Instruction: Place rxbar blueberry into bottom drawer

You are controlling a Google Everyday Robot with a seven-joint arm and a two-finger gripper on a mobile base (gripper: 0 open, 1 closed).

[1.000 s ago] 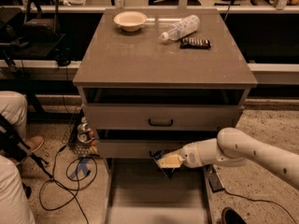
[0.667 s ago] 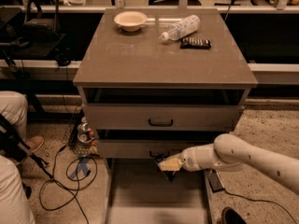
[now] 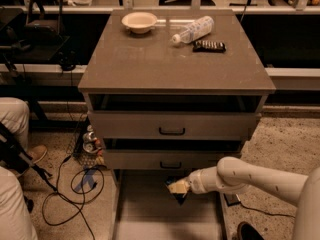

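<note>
**Gripper over open bottom drawer, bar in its grasp**

Grey cabinet (image 3: pixel 175 69), 3 drawers. The bottom drawer (image 3: pixel 150 214) is pulled well out toward the camera, with its flat floor and low left wall showing. The 2 upper drawers are only slightly out, each with a black handle.

The arm reaches in from the right, low, just in front of the middle drawer's face. The gripper (image 3: pixel 178 188) sits above the back part of the bottom drawer's floor, a little right of centre. Its pale fingertips are pinched together on a small dark packet, the rxbar blueberry (image 3: pixel 177 198). The bar hangs from the tips, its lower end pointing down toward the drawer floor. It looks clear of the floor, though the dim light makes contact hard to judge. The wrapper reads as dark only; no lettering can be made out.

On the cabinet top, far side: a cream bowl (image 3: pixel 139 21), a clear bottle (image 3: pixel 193 30) lying on its side, and a black-wrapped bar (image 3: pixel 209 46) just in front of the bottle.

On the floor left of the cabinet: loose cables (image 3: pixel 70 184) and a person's leg (image 3: pixel 12 118) at the frame edge.
</note>
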